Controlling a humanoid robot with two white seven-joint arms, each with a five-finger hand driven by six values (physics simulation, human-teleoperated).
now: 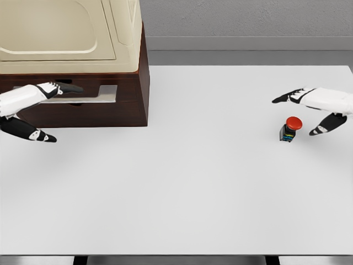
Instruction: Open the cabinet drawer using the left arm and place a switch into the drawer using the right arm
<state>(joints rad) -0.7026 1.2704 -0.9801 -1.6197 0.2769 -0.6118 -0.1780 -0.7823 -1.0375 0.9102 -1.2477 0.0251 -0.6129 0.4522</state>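
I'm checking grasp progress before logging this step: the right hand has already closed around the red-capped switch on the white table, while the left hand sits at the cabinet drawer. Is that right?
Not quite. In the head view the right hand is open beside the red-capped switch, apart from it, not closed around it. The switch does stand on the white table, and the left hand sits at the cabinet drawer.

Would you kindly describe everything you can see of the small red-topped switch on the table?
The switch is a small push-button unit: a round, glossy red mushroom cap on a dark, boxy body with small blue and yellowish marks low on its front. It stands upright on the white table, at the right side, casting a slight shadow. Nothing touches it. The right hand is spread open around it without contact, one finger above left, another at its right.
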